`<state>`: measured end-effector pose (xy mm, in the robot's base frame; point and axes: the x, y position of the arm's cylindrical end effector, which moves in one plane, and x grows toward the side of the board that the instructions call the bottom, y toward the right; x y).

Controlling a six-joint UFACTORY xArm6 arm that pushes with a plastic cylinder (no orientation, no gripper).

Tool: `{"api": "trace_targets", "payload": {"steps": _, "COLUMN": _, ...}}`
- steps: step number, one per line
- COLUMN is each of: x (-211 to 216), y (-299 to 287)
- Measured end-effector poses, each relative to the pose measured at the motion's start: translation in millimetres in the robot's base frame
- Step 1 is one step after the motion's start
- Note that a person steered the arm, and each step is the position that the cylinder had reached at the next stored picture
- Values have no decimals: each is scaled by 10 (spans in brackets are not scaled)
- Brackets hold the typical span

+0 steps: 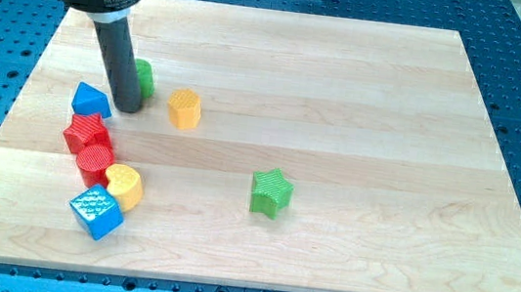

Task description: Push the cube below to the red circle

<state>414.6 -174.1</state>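
Observation:
The blue cube (96, 212) sits at the view's lower left, touching the yellow heart-shaped block (124, 186). The red circle (94, 161) lies just above and left of the cube, next to the yellow heart. A red star (86, 133) sits against the circle's upper side. My tip (127, 108) is down on the board above this cluster, right of the blue triangular block (91, 101) and just in front of a green block (143, 77) that the rod partly hides.
A yellow hexagonal block (184, 108) lies right of my tip. A green star (271, 191) stands near the board's middle. The wooden board (364, 99) rests on a blue perforated table.

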Motion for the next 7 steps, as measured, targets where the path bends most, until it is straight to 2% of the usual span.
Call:
{"api": "trace_targets", "payload": {"steps": 1, "x": 96, "y": -289}}
{"api": "trace_targets", "payload": {"steps": 2, "x": 119, "y": -216}}
{"api": "trace_targets", "payload": {"steps": 3, "x": 148, "y": 261}}
{"api": "trace_targets", "payload": {"steps": 6, "x": 855, "y": 931}}
{"api": "trace_targets", "payload": {"steps": 7, "x": 1113, "y": 726}}
